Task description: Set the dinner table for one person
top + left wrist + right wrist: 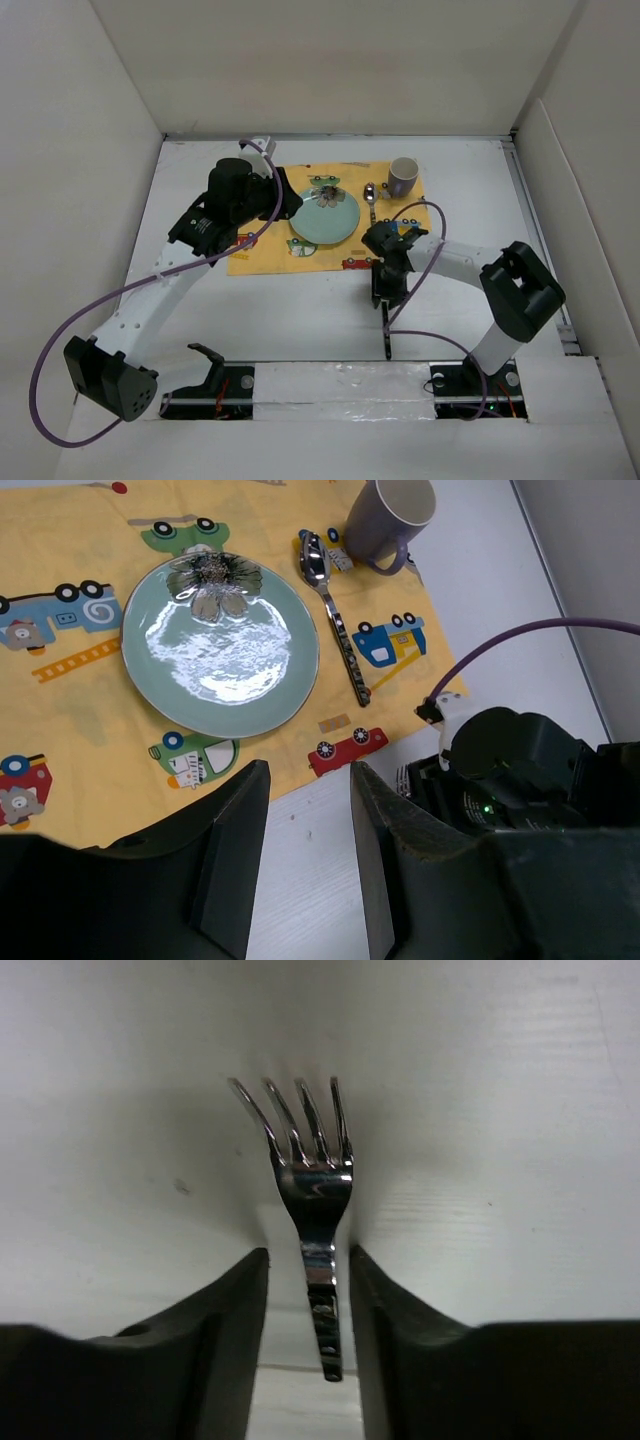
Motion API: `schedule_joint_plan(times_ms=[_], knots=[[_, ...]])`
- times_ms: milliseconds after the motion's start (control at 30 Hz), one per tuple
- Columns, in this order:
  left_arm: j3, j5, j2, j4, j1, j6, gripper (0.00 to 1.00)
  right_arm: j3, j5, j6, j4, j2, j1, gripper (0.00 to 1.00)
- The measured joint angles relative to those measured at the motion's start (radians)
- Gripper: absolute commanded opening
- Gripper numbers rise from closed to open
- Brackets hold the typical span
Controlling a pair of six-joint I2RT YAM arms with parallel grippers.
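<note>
The dinner table (300, 310), a large matte white rectangular surface, runs wall to wall under both arms. Toward its far edge, about mid-width, lies a yellow car-print cloth mat (80, 730); on it sit a round pale-green glazed plate (215, 650), a shiny metal spoon (335, 620) just right of the plate, and a grey-purple ceramic mug (385, 520) at the mat's far right corner. The left gripper (310, 775) hangs over the mat's edge, jaws slightly parted and empty. The right gripper (310, 1255), right of centre toward the near edge, straddles the handle of a polished steel fork (315, 1185); its jaws are apart, with a sliver of white on each side.
</note>
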Motion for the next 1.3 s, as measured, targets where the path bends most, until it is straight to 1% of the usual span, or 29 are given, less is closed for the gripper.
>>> schedule_joint_plan(times_ms=[67,167,267,433,467,500,533,567,600,767,833,867,933,1033,1100,1133,1300], knots=[[0.000,0.000,0.002,0.000,0.000,-0.003,0.34,0.015,0.024,0.000,0.021,0.004,0.016,0.52],[0.000,-0.007,0.002,0.000,0.000,-0.007,0.34,0.012,0.066,0.008,0.039,-0.009,0.040,0.54],[0.000,-0.012,0.002,-0.001,0.000,-0.008,0.34,-0.032,0.085,0.027,0.051,-0.055,0.060,0.54],[0.000,-0.029,0.002,-0.018,0.000,-0.007,0.34,-0.135,0.082,0.080,0.034,-0.142,0.104,0.50],[0.001,-0.036,0.002,-0.026,0.000,-0.006,0.34,-0.148,0.078,0.088,0.033,-0.153,0.120,0.37],[0.001,-0.044,0.002,-0.036,0.000,-0.006,0.34,-0.158,0.071,0.100,0.032,-0.162,0.139,0.28],[0.003,-0.052,0.002,-0.046,0.000,-0.005,0.34,-0.168,0.063,0.113,0.032,-0.170,0.159,0.10],[0.009,-0.062,0.002,-0.058,0.000,-0.002,0.34,-0.174,0.060,0.122,0.033,-0.173,0.173,0.04],[0.016,-0.069,0.002,-0.069,0.000,0.000,0.34,-0.175,0.060,0.131,0.036,-0.175,0.186,0.00],[0.112,-0.092,0.002,-0.122,0.000,-0.003,0.34,-0.127,0.091,0.156,0.008,-0.163,0.212,0.00],[0.139,-0.095,-0.012,-0.122,0.000,-0.034,0.34,-0.035,0.109,0.153,-0.060,-0.148,0.225,0.00],[0.141,-0.095,-0.029,-0.121,0.000,-0.053,0.34,-0.028,0.109,0.152,-0.062,-0.148,0.225,0.00],[0.141,-0.103,-0.073,-0.126,0.000,-0.087,0.34,0.154,0.133,0.132,-0.102,-0.126,0.230,0.00],[0.141,-0.148,-0.167,-0.134,0.000,-0.133,0.34,0.415,0.150,0.080,-0.116,-0.037,0.229,0.00],[0.141,-0.180,-0.243,-0.139,0.000,-0.162,0.35,0.597,0.158,0.043,-0.112,0.061,0.221,0.00],[0.140,-0.195,-0.282,-0.145,0.000,-0.173,0.36,0.713,0.158,0.021,-0.114,0.135,0.218,0.00],[0.138,-0.272,-0.435,-0.215,0.000,-0.202,0.36,1.188,0.140,-0.062,-0.106,0.518,0.189,0.00]])
